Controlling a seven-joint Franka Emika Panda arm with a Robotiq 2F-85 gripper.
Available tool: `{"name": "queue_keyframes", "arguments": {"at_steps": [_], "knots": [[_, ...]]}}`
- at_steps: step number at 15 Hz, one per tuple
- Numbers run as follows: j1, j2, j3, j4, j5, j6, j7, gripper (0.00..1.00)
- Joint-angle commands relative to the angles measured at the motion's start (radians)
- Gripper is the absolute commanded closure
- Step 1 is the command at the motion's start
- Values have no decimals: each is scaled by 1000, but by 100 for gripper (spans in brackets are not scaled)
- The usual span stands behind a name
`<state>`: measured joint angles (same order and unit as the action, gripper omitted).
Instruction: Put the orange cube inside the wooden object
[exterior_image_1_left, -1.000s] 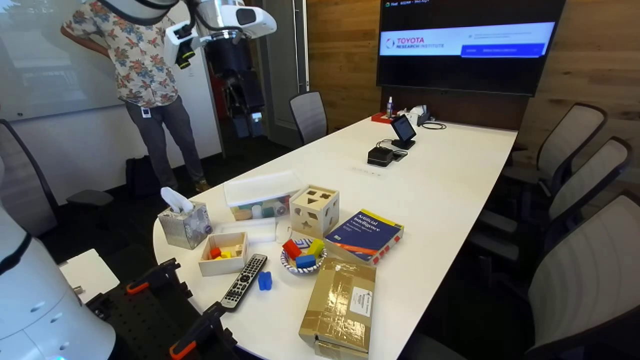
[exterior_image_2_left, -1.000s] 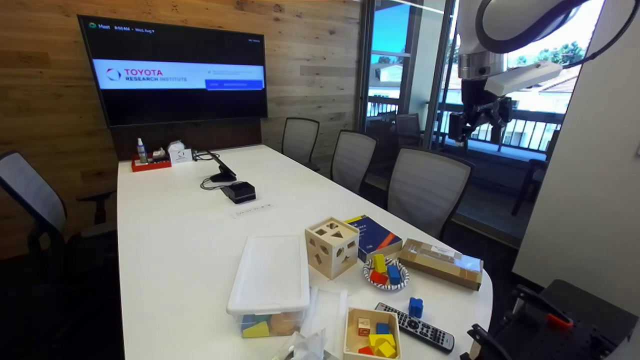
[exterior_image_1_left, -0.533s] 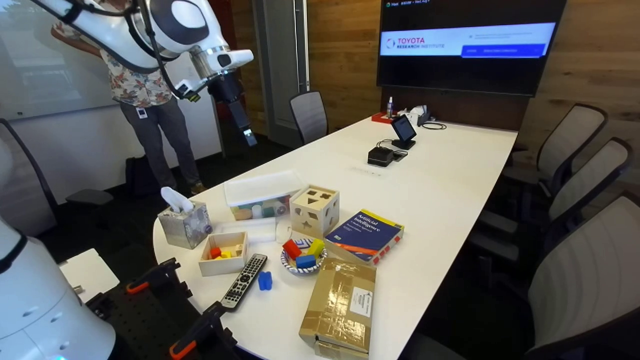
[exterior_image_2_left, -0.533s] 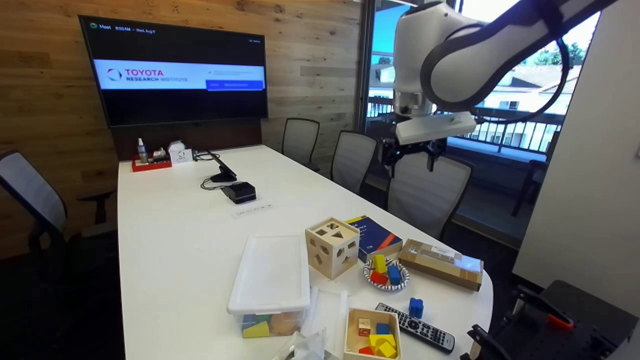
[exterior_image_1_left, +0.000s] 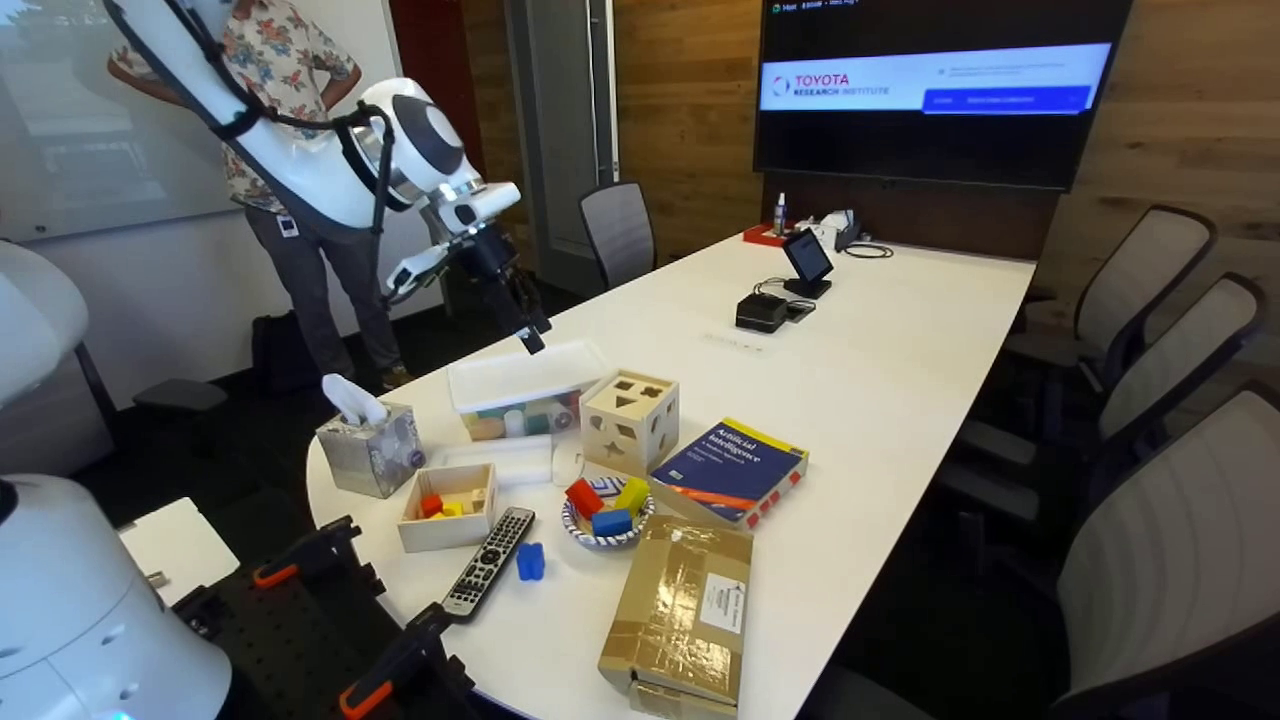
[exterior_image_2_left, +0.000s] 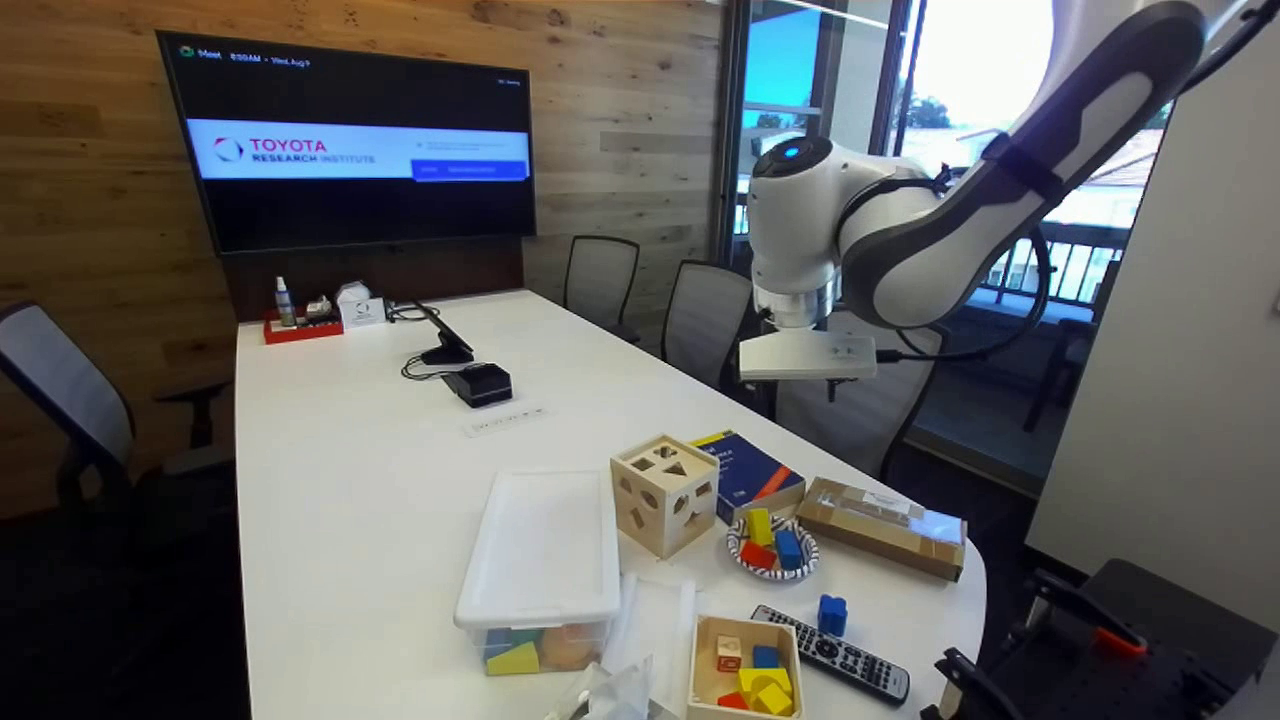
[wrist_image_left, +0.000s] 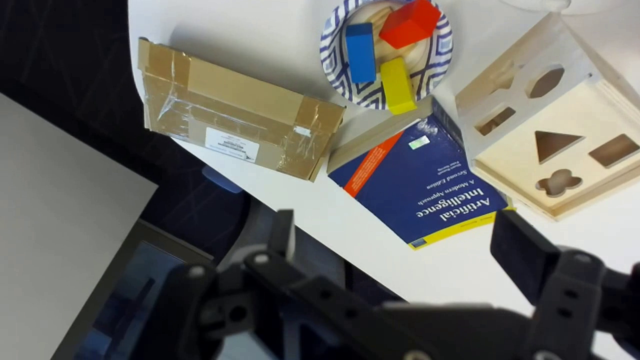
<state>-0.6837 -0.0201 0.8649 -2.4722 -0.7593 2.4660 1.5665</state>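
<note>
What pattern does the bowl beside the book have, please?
The bowl has blue-and-white geometric lines, showing best in the wrist view.

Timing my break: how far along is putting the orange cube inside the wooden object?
Done: nothing visible; orange-red blocks lie in the bowl and tray. In hand: nothing; the gripper is open, empty. Left: likely grasping the one meant, then getting it inside the wooden box.

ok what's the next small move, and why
Probably ease the gripper across toward the patterned bowl: it is open, holding nothing, and the red block, likely the target, lies in that bowl, at the wrist view's top edge, away from the gripper.
</note>
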Motion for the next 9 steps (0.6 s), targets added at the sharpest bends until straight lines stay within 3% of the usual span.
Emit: {"name": "queue_keyframes", "arguments": {"at_steps": [1,3,4,6,7,8,9], "knots": [[14,198,3,69,-275,-73,278,0],[62,332,-39,104,-440,-111,425,0],[221,356,-204,117,-467,-99,455,0],[354,467,-349,180,-519,-75,502,0],[304,555,-304,224,-570,-91,527,0],[488,580,-495,264,-537,-24,515,0],[541,640,-550,313,-529,1,515,0]]}}
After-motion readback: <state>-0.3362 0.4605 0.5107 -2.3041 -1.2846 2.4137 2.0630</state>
